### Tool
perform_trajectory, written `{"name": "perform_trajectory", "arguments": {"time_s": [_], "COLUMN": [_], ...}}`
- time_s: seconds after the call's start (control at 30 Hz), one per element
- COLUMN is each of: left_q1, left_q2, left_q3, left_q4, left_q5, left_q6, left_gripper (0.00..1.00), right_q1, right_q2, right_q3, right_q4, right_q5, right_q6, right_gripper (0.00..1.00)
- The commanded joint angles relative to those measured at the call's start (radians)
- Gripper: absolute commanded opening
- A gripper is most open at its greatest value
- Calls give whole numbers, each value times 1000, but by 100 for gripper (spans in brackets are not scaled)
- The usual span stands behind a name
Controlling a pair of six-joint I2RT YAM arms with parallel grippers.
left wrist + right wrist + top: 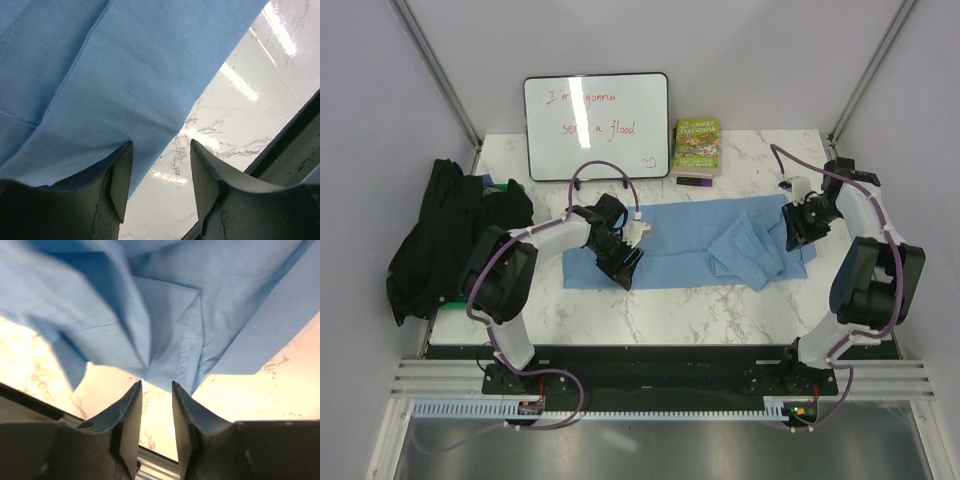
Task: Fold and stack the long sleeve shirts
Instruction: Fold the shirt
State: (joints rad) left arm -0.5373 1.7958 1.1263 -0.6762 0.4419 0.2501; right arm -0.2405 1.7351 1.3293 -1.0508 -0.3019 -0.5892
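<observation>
The light blue long sleeve shirt (pixel 680 245) lies spread across the middle of the marble table, its right part bunched into folds. The black long sleeve shirt (pixel 440 240) sits in a heap at the table's left edge. My left gripper (pixel 620 262) hovers at the blue shirt's near left edge. In the left wrist view that gripper (pixel 161 150) is open, with bare table between the fingers and the blue cloth (pixel 125 65) beside its left finger. My right gripper (pixel 798 232) is over the bunched right end. In the right wrist view it (pixel 156 386) stands narrowly open, and the cloth (pixel 165 315) ends just past its tips.
A whiteboard (pixel 597 125) with red writing leans on the back wall. A green-covered book (pixel 697 147) stands beside it, with a small dark object (pixel 695 182) in front. A strip of bare marble (pixel 700 305) runs along the near edge, ahead of the black base rail.
</observation>
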Motion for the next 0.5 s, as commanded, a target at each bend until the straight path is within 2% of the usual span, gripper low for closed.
{"name": "perform_trajectory", "arguments": {"time_s": [0.0, 0.1, 0.23, 0.33, 0.47], "left_q1": [11, 11, 11, 11, 11], "left_q2": [-82, -133, -182, -200, -213], "left_q3": [20, 20, 20, 18, 10], "left_q4": [4, 24, 32, 32, 32], "left_q5": [101, 145, 190, 187, 184], "left_q6": [-32, -15, 11, 21, 21], "left_gripper": [59, 62, 65, 66, 66], "right_q1": [9, 58, 136, 170, 178], "right_q2": [-129, -147, -146, -117, -27], "right_q3": [48, 18, -42, -48, -28], "right_q4": [-153, -170, -108, -39, 6], "right_q5": [-167, -180, -146, -120, -97], "right_q6": [-103, -110, -78, -38, -14], "right_gripper": [42, 47, 50, 57, 57]}}
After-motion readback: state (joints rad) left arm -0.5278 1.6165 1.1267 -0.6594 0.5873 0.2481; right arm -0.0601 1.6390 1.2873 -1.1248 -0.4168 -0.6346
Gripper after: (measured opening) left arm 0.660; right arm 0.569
